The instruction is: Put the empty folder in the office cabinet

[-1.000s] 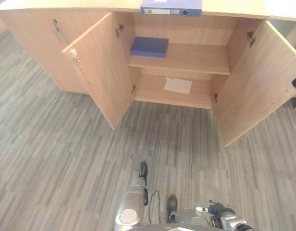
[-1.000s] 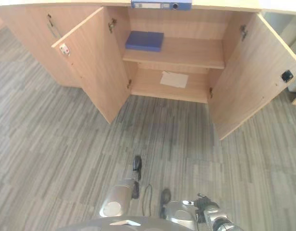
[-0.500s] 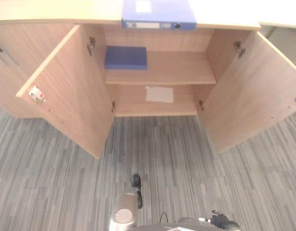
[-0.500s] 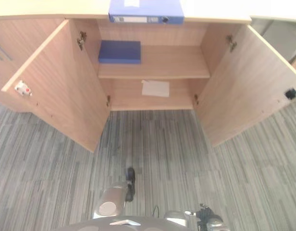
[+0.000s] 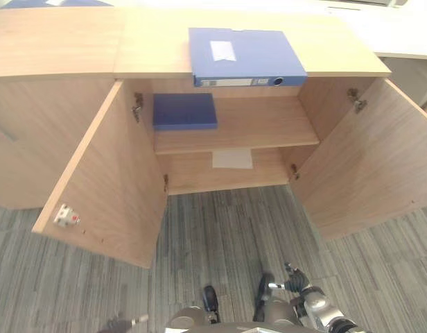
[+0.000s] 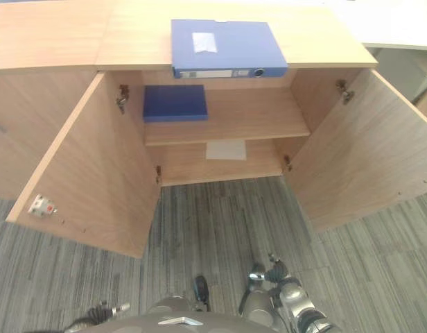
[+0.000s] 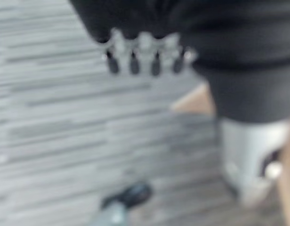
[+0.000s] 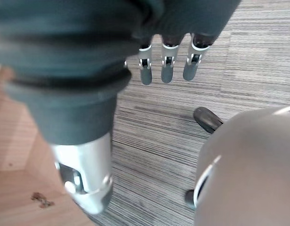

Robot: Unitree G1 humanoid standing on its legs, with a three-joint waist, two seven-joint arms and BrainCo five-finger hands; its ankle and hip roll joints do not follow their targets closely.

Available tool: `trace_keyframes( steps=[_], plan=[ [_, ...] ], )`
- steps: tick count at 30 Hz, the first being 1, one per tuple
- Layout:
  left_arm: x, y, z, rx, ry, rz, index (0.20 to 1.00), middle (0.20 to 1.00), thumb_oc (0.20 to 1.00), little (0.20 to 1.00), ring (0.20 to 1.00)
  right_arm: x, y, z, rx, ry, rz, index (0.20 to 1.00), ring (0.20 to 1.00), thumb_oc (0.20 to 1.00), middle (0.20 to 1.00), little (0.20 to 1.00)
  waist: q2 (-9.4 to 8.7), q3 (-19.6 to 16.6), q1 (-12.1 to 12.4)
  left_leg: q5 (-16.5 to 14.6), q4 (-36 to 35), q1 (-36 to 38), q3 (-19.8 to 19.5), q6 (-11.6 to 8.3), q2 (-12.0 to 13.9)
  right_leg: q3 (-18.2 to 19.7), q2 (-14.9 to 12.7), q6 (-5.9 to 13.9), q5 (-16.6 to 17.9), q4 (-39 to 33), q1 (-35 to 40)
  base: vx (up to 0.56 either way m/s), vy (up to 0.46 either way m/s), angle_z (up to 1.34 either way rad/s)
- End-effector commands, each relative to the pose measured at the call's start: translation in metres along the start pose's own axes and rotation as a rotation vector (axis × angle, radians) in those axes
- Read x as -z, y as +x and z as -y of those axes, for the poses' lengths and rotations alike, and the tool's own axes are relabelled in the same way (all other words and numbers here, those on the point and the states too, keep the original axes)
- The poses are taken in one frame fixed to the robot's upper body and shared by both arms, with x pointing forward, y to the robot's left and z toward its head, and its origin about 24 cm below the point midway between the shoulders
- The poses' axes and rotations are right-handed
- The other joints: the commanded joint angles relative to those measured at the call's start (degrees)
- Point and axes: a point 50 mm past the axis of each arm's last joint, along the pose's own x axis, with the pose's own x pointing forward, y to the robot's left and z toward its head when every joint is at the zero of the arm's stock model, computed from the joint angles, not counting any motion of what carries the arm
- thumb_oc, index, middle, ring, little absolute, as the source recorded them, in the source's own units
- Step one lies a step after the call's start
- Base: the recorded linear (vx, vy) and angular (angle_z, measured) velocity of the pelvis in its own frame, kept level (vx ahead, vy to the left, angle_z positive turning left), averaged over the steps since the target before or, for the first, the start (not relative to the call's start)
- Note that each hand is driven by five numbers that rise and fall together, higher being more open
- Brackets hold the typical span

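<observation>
1. Left eye view. Office cabinet (image 5: 96,180) in light wood, both doors swung wide. Blue lever-arch folder (image 5: 245,55) lies flat on the cabinet top, spine to the front edge, directly above the open compartment. A second, darker blue folder (image 5: 185,111) lies flat on the left end of the upper shelf (image 5: 262,128). White sheet of paper (image 5: 233,158) on the bottom shelf, near its middle. Grey striped carpet (image 5: 234,229) before the cabinet. Right hand (image 5: 297,283) low at the lower right, over the carpet, well apart from both folders.

2. Right eye view. Same arrangement. Left hand (image 6: 106,309) at the lower left edge, low over the carpet; only a small part shows.

3. Left wrist view. Left hand seen from above the carpet, dark-tipped fingers (image 7: 134,62) in a straight row, hanging relaxed and empty; the view is blurred, so the thumb cannot be made out.

4. Right wrist view. Right hand's fingers (image 8: 167,68) hang straight and slightly spread over the carpet, holding nothing. A light wood panel (image 8: 13,155), probably the right cabinet door, stands beside the arm.
</observation>
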Motion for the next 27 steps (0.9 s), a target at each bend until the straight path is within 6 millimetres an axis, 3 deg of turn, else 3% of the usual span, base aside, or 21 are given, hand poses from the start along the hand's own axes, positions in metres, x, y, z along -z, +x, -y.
trace_keyframes(
  steps=[1,3,6,8,10,14,20,21,24,27],
  plan=[
    [-0.020,0.006,0.017,0.030,-0.004,0.069,1.000,1.000,1.000,1.000,1.000,-0.013,-0.002,0.029,0.075,-0.043,0.039,1.000,1.000,1.000,1.000,1.000,-0.37,4.63,-0.08,1.09,0.98,-0.69,-6.30,-2.63,4.64,3.57,0.34,-0.09,9.96,-1.45,7.02,0.28,-0.124,0.12],
    [-0.019,0.007,0.032,0.066,0.053,0.048,1.000,1.000,1.000,1.000,1.000,-0.017,-0.001,0.029,0.101,-0.132,0.055,1.000,1.000,1.000,1.000,1.000,-0.37,3.40,-1.52,-0.96,1.10,1.80,-9.33,-2.06,4.21,7.62,1.69,0.09,10.10,-1.68,5.66,0.51,-0.235,0.19],
    [-0.019,0.008,0.038,0.090,0.079,0.025,1.000,1.000,1.000,1.000,1.000,-0.008,-0.003,0.032,0.098,-0.106,0.000,1.000,1.000,1.000,1.000,1.000,-0.60,1.51,-3.08,-3.23,3.27,3.07,-12.55,-1.99,4.01,11.97,3.88,-1.70,8.18,-2.33,6.86,0.40,-0.222,0.71],
    [-0.016,0.008,0.047,0.118,0.056,0.014,1.000,1.000,1.000,1.000,1.000,0.000,-0.005,0.036,0.115,-0.100,-0.024,1.000,1.000,1.000,1.000,1.000,-0.90,0.23,-3.29,-5.74,7.98,3.53,-13.93,-2.12,4.04,11.56,4.26,-3.41,6.29,-1.66,8.92,0.37,-0.229,0.93],
    [-0.017,0.008,0.048,0.123,0.053,0.018,1.000,1.000,1.000,1.000,1.000,0.001,-0.005,0.036,0.106,-0.104,-0.030,1.000,1.000,1.000,1.000,1.000,-0.95,0.13,-3.36,-6.19,9.22,3.28,-13.85,-2.24,4.15,11.40,4.27,-3.75,5.98,-1.63,9.42,0.17,-0.126,0.58],
    [-0.019,0.008,0.051,0.127,0.017,0.032,1.000,1.000,1.000,1.000,1.000,0.002,-0.007,0.038,0.072,-0.165,-0.030,1.000,1.000,1.000,1.000,1.000,-1.15,0.27,-2.45,-3.65,20.62,-1.06,-13.94,-3.71,5.61,9.04,4.43,-6.38,2.93,-1.58,13.80,0.26,-0.193,0.34],
    [-0.021,0.007,0.046,0.100,0.137,0.060,1.000,1.000,1.000,1.000,1.000,-0.002,-0.007,0.038,0.033,-0.214,-0.002,1.000,1.000,1.000,1.000,1.000,0.43,-0.23,-1.80,-3.01,9.57,-0.02,-15.78,-3.83,4.05,8.04,4.73,-5.84,1.41,-0.92,15.05,0.18,0.090,0.14],
    [-0.024,0.007,0.042,0.071,0.208,0.081,1.000,1.000,1.000,1.000,1.000,-0.006,-0.007,0.036,0.033,-0.235,0.019,1.000,1.000,1.000,1.000,1.000,1.65,0.07,-1.65,1.29,2.70,0.22,-16.44,-5.00,4.18,8.07,5.42,-5.43,0.74,-1.00,15.97,0.13,0.133,0.02],
    [-0.028,0.006,0.037,0.023,0.260,0.113,1.000,1.000,1.000,1.000,1.000,-0.009,-0.006,0.033,0.030,-0.276,0.035,1.000,1.000,1.000,1.000,1.000,1.73,-0.01,-1.41,1.39,1.86,0.33,-17.54,-4.34,3.50,8.59,5.21,-5.21,0.20,-1.21,16.61,0.14,0.162,0.00],
    [-0.042,0.003,0.021,-0.098,0.324,0.208,1.000,1.000,1.000,1.000,1.000,0.000,-0.006,0.026,0.009,-0.349,-0.001,1.000,1.000,1.000,1.000,1.000,2.03,-0.51,-0.51,1.28,0.28,1.53,-17.30,-3.20,3.08,7.05,3.71,-3.78,0.53,-0.18,16.32,0.11,0.126,-0.33]
  ],
)
